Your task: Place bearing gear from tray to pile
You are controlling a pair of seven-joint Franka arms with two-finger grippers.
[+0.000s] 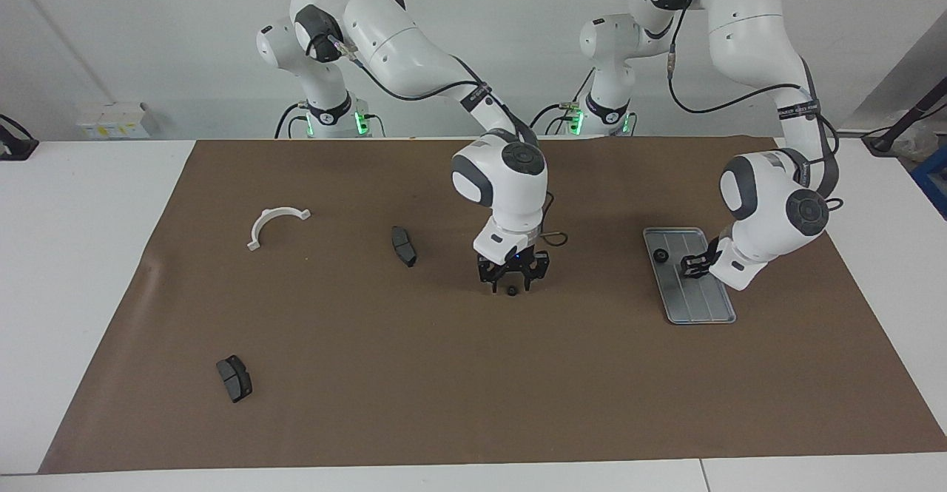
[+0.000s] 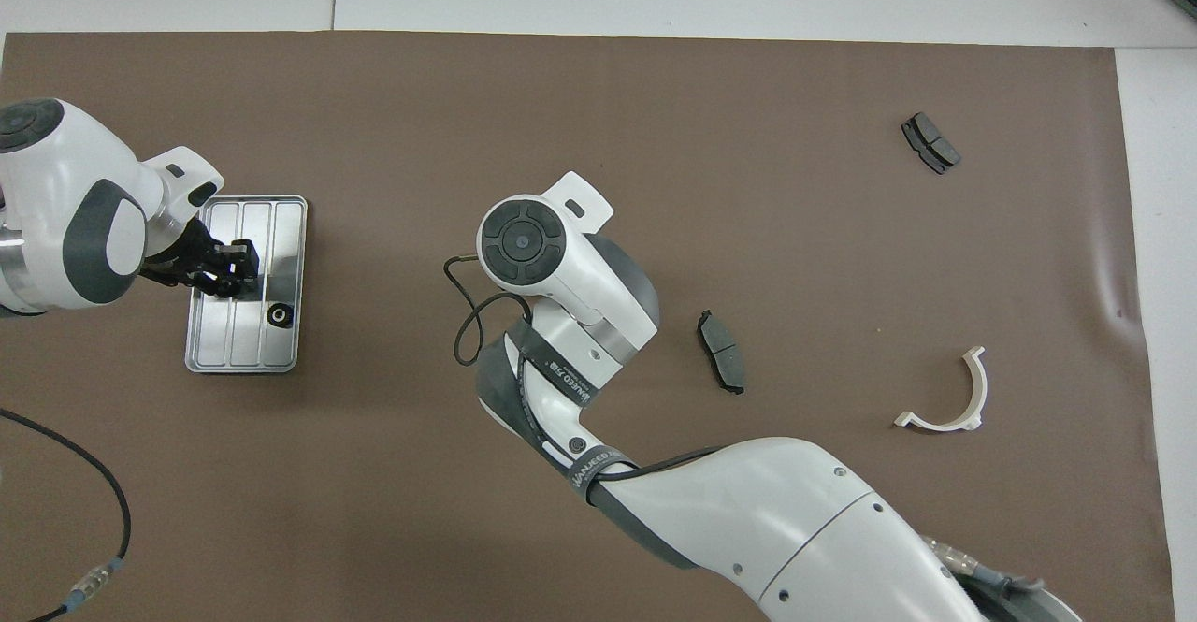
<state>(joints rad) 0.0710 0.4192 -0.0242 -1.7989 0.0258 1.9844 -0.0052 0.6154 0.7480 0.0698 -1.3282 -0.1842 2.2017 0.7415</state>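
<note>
Facing view: brown mat (image 1: 473, 373) covers white table (image 1: 74, 255); both pincers' grip unclear.

White table (image 1: 89, 270) under a brown mat (image 1: 473, 388) — plain white wall (image 1: 148, 33).

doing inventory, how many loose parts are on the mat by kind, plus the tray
black gears: 3, one on the mat, one loose in the tray, one at the left gripper
dark brake pads: 2
white half-ring bracket: 1
metal tray: 1
total: 7
</note>
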